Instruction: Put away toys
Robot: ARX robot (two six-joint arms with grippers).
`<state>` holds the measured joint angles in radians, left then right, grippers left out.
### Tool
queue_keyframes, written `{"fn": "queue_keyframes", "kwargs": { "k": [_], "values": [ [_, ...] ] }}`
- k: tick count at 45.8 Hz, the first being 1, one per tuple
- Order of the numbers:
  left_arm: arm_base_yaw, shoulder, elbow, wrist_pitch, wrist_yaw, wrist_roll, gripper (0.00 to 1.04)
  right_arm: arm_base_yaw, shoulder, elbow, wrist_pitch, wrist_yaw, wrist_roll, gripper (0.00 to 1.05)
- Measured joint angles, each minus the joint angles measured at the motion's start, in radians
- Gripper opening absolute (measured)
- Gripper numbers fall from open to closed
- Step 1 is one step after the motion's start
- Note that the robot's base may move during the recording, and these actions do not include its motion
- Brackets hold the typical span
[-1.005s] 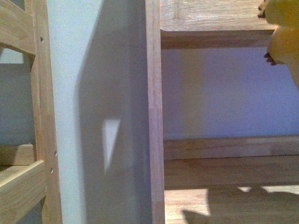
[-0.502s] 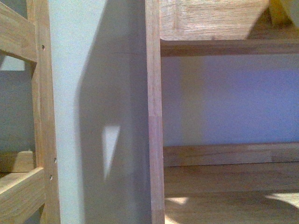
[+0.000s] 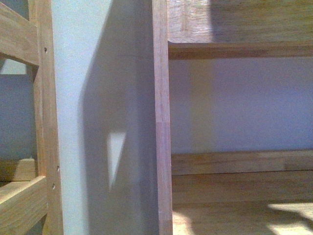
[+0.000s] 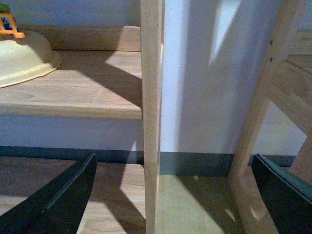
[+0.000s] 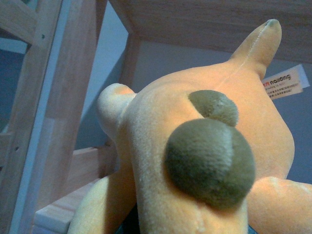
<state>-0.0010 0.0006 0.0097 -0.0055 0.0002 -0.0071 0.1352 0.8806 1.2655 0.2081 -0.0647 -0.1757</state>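
Note:
The plush animal point(image 5: 195, 146) fills the right wrist view: orange-yellow, with two rounded olive-brown patches, a pointed tip point(image 5: 261, 44) and a white label point(image 5: 282, 83). My right gripper is shut on it, and its fingers are hidden under the plush. The toy hangs just below the underside of a wooden shelf board point(image 5: 204, 22). In the left wrist view my left gripper point(image 4: 170, 204) is open with nothing in it, its dark fingers point(image 4: 53, 200) wide apart low before a wooden upright point(image 4: 151, 112). The front view shows neither arm nor the plush.
A wooden shelf unit stands close ahead, with an upright point(image 3: 161, 122), an upper board point(image 3: 234, 49) and a lower board point(image 3: 234, 215). A second wooden frame point(image 3: 41, 122) stands to the left against the white wall. A cream dome-shaped object point(image 4: 24, 56) sits on one shelf.
The yellow plush at the front view's upper right edge has left that view. A shadow now lies across the upper board, and the view has shifted slightly.

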Motion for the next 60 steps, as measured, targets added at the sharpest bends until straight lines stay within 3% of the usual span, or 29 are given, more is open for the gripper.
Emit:
{"fn": "queue_keyframes", "kwargs": {
  "k": [26, 41, 60],
  "values": [
    [0.000, 0.000, 0.000, 0.000, 0.000, 0.000, 0.99, 0.012, 0.507, 0.415, 0.005, 0.072, 0.364, 0.08],
    [0.000, 0.000, 0.000, 0.000, 0.000, 0.000, 0.99, 0.071, 0.715, 0.607, -0.182, -0.089, 0.592, 0.08],
    [0.000, 0.000, 0.000, 0.000, 0.000, 0.000, 0.99, 0.134, 0.763, 0.640, -0.176, -0.163, 0.691, 0.08]
  ]
}}
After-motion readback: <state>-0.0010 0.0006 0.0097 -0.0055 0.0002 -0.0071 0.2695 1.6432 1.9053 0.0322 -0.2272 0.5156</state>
